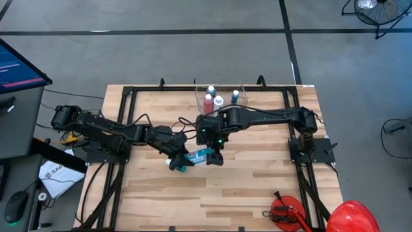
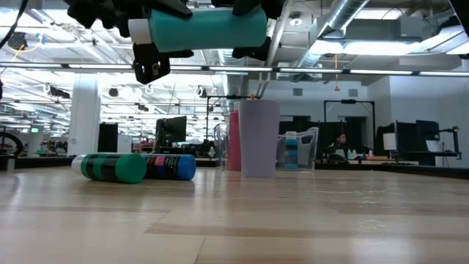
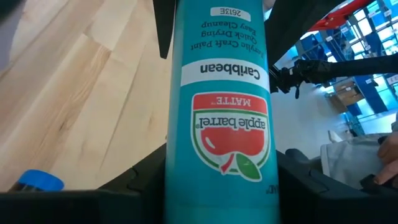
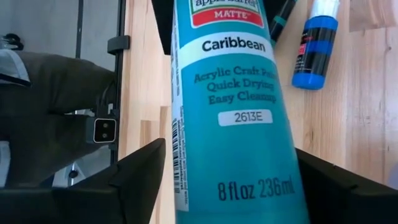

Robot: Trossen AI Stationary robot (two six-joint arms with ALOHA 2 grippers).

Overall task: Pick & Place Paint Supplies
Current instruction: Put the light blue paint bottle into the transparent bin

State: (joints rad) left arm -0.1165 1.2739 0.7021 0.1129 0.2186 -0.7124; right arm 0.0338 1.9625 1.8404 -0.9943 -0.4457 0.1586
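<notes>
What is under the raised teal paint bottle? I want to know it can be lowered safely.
The teal paint bottle hangs between left gripper and right gripper. Below, bare wood table; a green bottle and blue bottle lie nearby. Directly underneath is covered from above.

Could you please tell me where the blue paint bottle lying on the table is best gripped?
I'd take the blue paint bottle around mid-body from straight above, jaws across its width: it lies flat on the table, and the green bottle lies close beside it.
</notes>
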